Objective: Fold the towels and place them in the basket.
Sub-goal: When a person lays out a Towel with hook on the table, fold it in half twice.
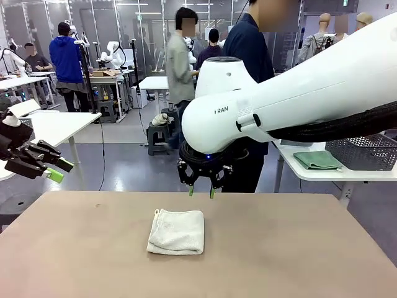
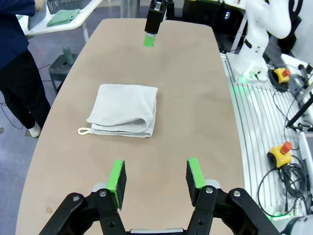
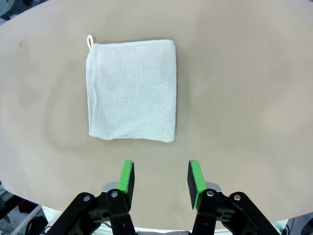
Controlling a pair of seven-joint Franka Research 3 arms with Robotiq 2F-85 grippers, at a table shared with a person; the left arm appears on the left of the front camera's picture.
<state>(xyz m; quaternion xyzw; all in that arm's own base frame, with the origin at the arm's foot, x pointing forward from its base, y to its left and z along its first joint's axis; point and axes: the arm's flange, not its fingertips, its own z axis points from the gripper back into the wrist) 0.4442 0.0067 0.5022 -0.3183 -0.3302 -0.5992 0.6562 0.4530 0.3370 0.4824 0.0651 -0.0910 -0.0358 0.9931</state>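
Table (image 1: 74, 261) comes first, bare but for one cream towel (image 1: 178, 231) lying folded near its middle, open edges toward the robot's left. Above the middle of the table, the right arm (image 1: 322, 81) hangs well short of a person; a wide swing from there could brush them.

On a side table at the right stands a mesh basket (image 1: 363, 152), well apart from the towel. Whether it is the one meant cannot be told, and a carry that far gives the fold time to sag open.

The right gripper (image 1: 201, 193) points down close to the towel's near edge, fingers apart and empty. If it bites only the top layer, the towel will likely unfold as it lifts; if it comes down too flat, it may shove the stack across the table.

The left gripper (image 1: 61, 171) hovers off the robot's left side, fingers apart, holding nothing.

The loop (image 1: 157, 213) sticks out at the far corner and could catch on a pad.
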